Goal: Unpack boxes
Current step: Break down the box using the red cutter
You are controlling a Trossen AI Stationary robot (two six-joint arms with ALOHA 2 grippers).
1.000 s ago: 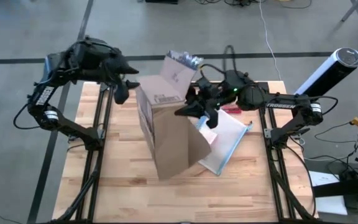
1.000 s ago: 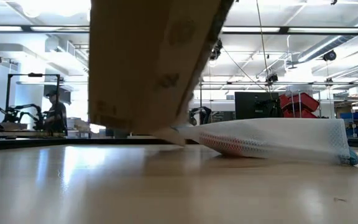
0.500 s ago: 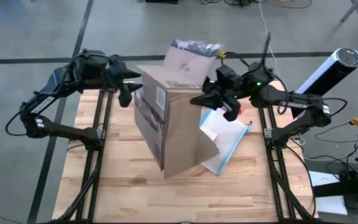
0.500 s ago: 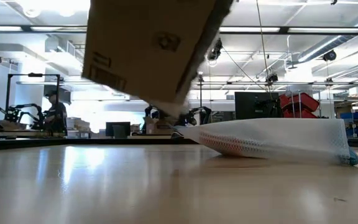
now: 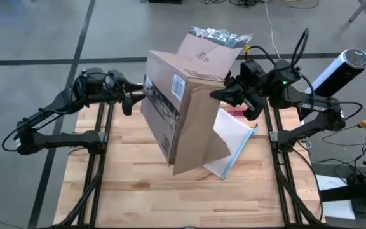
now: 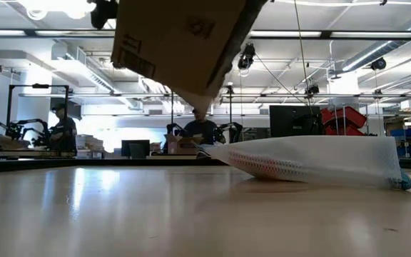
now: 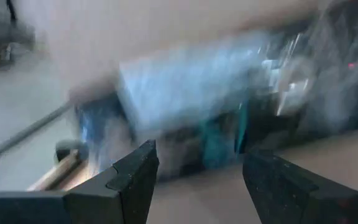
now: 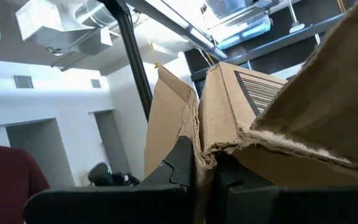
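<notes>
Box: the cardboard box (image 5: pixel 173 108) hangs tilted above the table (image 5: pixel 126 191), white barcode label up; print unreadable.
Right gripper (image 5: pixel 224 94): clamped on a flap edge.
Left gripper (image 5: pixel 138 97): fingers spread, beside the box.
Pouch (image 5: pixel 234 143): lying on the table.

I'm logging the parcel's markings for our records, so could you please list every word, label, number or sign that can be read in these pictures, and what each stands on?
None can be read.
White barcode label on the cardboard box: bars show, characters too small.
Black printed marks on the box's side, high and low views: too small or blurred.
Barcode on the box in the right wrist view: bars only, no legible digits.
Left wrist view: blurred.
</notes>
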